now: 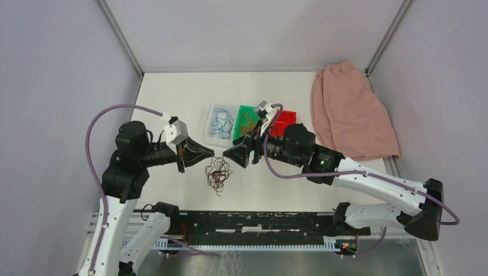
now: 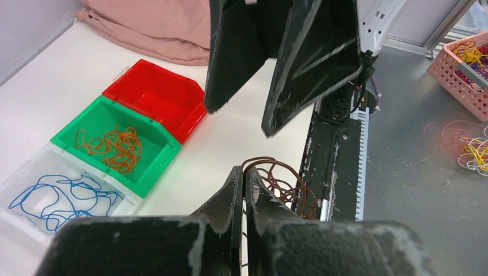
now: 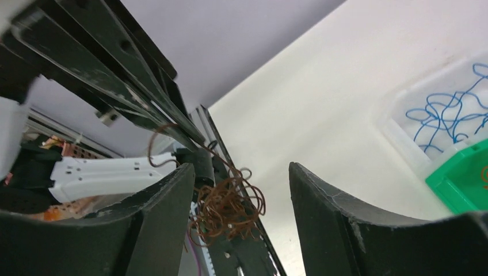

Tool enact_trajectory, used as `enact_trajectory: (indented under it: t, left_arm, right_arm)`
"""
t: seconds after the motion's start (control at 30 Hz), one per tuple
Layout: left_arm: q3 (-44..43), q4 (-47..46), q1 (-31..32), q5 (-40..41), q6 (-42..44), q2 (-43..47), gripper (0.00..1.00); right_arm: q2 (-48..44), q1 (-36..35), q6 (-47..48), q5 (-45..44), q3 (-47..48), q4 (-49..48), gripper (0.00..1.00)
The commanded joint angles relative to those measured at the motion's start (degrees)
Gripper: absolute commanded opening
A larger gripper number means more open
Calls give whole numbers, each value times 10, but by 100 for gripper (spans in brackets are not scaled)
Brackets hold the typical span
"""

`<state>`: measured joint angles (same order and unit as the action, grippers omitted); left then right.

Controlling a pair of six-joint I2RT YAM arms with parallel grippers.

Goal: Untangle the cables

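Judged two-thirds done: blue cable (image 2: 54, 198) in the clear bin (image 2: 22, 231), orange cable (image 2: 115, 148) in the green bin (image 2: 156, 165), both beyond the left gripper (image 2: 244, 175), which clamps the hanging brown cable (image 2: 283, 185) opposite the wide right gripper (image 2: 241, 119); red bin (image 2: 155, 95) holds nothing.

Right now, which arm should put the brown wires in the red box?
Probably left: the left gripper is shut on the brown cables, dangling below it. The right gripper is open, holding nothing.
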<state>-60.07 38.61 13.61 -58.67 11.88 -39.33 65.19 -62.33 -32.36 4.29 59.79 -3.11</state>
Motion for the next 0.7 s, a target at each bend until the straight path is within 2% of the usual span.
enact_trajectory:
  t: [0.0, 0.2, 0.67]
  left_arm:
    - [-26, -30, 0, -16, -29, -3, 3]
    - [-24, -38, 0, -11, -33, -4, 3]
    - [-47, -67, 0, -34, -85, -14, 3]
  right_arm:
    - [22, 0, 27, 47, 25, -5, 70]
    - [33, -1, 17, 82, 4, -65, 72]
    - [128, -18, 51, -4, 60, -66, 67]
